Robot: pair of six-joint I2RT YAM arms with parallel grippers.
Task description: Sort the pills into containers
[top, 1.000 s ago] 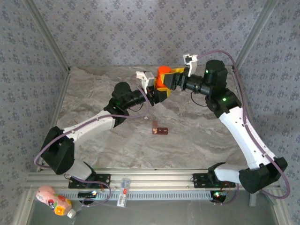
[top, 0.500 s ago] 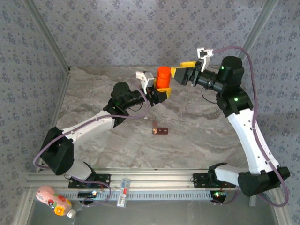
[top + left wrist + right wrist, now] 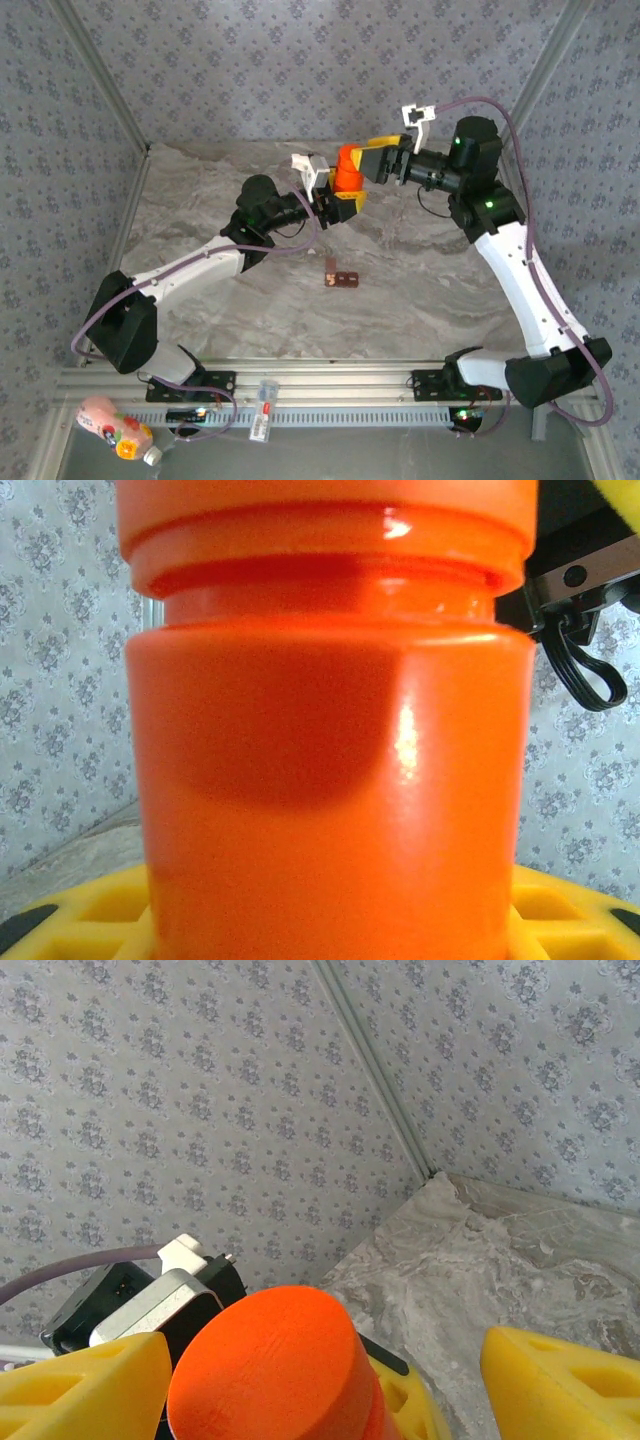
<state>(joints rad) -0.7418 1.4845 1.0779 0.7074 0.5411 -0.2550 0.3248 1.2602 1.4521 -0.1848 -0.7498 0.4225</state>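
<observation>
My left gripper (image 3: 343,192) is shut on an orange bottle (image 3: 347,168), held upright above the back of the table. In the left wrist view the bottle (image 3: 330,780) stands between that gripper's yellow fingers (image 3: 90,920). My right gripper (image 3: 364,160) is open, level with the bottle's cap. In the right wrist view the cap (image 3: 270,1360) sits between the spread yellow fingers (image 3: 565,1380), close to the left one, with a wide gap on the right. The containers (image 3: 342,279), a small dark reddish-brown strip, lie on the marble table mid-front. The pills are hidden.
Patterned walls and slanted metal posts (image 3: 100,75) close in the table at the back and sides. A pink bottle (image 3: 112,428) and a small clear item (image 3: 262,410) lie by the front rail. Bare marble (image 3: 420,290) surrounds the strip.
The right gripper drew back up and to the right from the bottle, then returned to its cap. The left arm and the bottle have stayed in place.
</observation>
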